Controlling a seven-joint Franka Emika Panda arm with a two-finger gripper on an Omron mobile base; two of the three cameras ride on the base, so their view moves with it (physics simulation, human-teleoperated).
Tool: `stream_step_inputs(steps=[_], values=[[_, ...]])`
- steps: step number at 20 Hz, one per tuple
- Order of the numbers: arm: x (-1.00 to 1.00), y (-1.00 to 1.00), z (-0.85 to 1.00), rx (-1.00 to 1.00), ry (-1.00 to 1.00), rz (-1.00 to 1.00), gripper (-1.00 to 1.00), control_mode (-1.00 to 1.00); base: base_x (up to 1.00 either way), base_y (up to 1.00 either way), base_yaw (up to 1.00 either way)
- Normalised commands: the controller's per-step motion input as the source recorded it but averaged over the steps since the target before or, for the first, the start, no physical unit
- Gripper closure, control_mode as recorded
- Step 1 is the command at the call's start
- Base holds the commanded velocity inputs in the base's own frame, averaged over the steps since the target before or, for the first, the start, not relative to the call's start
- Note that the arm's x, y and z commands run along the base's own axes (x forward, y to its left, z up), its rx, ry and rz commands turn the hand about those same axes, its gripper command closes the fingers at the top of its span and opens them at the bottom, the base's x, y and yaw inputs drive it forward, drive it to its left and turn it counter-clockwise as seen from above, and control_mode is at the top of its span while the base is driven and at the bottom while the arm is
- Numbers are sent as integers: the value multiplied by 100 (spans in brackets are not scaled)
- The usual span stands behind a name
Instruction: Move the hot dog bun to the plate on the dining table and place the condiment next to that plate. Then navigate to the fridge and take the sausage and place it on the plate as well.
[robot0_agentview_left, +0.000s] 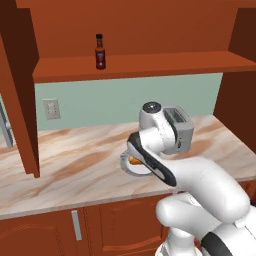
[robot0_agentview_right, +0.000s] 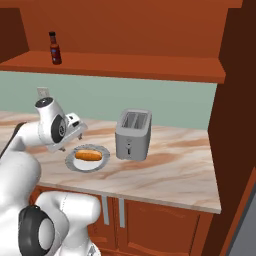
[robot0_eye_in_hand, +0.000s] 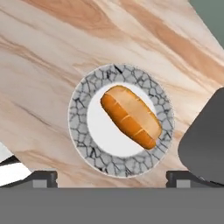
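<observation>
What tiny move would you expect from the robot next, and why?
Probably a straight descent onto the hot dog bun. The tool hangs open above it, its tips apart on either side, and the bun lies untouched in the middle of a small plate with a cracked grey rim, beside the toaster. Lowering would bring the tips around the bun.

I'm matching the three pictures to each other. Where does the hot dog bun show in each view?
Left base view: the bun peeks out as an orange sliver at centre, mostly hidden behind the arm.
Right base view: the bun lies left of centre, on a small grey plate.
Hand view: the bun lies diagonally at centre.
Shared landmark: the toaster, just right of the plate in each view.
</observation>
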Motion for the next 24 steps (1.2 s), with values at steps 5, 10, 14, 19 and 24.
stream_step_inputs(steps=[5,10,14,19,24], values=[[59,0,-57,0,9,17,-100,-100,0,0,0],[58,0,-50,-1,10,5,-100,-100,0,0,0],[56,0,-42,-2,11,0,-100,-100,0,0,0],[34,0,-42,-2,11,0,-100,-100,0,0,0],[0,0,-51,-3,2,1,-100,-100,0,0,0]])
